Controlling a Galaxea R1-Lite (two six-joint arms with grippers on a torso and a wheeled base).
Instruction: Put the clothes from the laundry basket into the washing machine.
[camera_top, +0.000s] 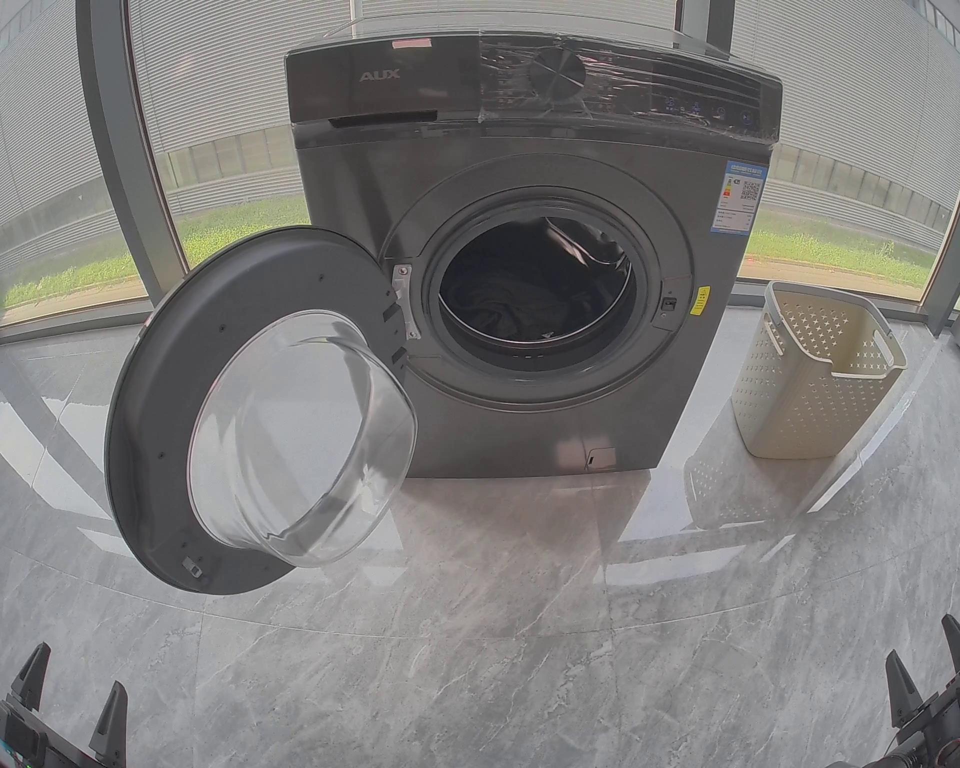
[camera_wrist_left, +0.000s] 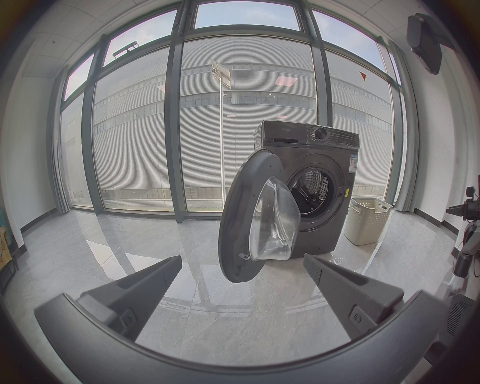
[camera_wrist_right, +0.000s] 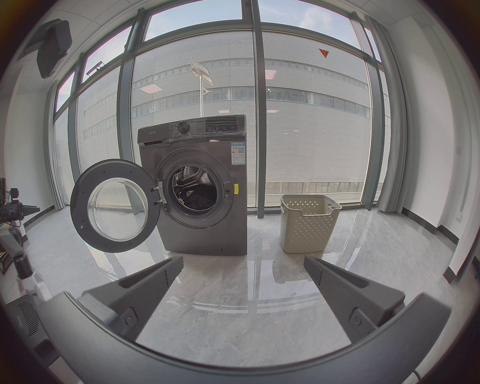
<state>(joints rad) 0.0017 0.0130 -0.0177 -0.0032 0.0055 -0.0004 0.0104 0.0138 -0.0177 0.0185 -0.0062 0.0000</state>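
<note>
As the door (camera_top: 165, 400) stands open, dark clothes (camera_top: 505, 308) lie inside the washing machine (camera_top: 530, 440).

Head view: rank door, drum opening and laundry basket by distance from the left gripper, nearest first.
1. door: swung open on the robot's left, just ahead of the left gripper.
2. drum opening: centre, behind the door.
3. laundry basket: far right side.
</note>
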